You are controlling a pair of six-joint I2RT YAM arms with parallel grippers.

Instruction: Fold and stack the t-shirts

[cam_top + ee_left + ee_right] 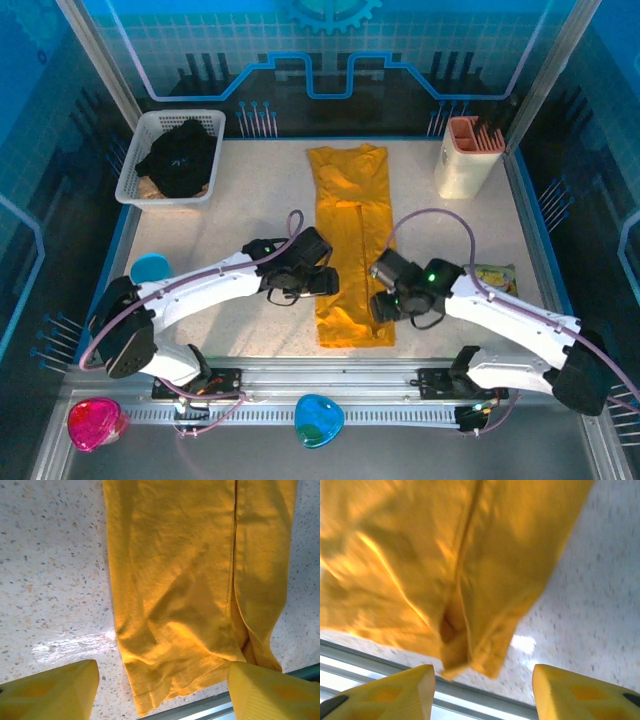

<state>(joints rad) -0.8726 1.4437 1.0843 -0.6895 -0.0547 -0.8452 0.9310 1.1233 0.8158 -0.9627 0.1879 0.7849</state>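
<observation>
The golden-yellow t-shirt [350, 230] lies flat on the table as a long narrow strip, running from the back to the near edge. My left gripper [328, 284] hovers at the strip's left side near its lower end. It is open, its yellow fingers [50, 692] spread over the hem [165, 680] with nothing between them. My right gripper [380, 296] is at the strip's right side and also open, its fingers [585, 695] wide apart above the shirt's near corner [470, 655]. The black t-shirt [180, 155] lies bunched in the white mesh basket [135, 185] at the back left.
A pink-and-white holder [468, 158] stands at the back right. A snack packet [493, 277] lies by the right arm and a blue disc [150, 267] by the left arm. The metal rail [330, 385] runs along the near edge, with pink [95, 422] and blue [319, 420] objects in front of it.
</observation>
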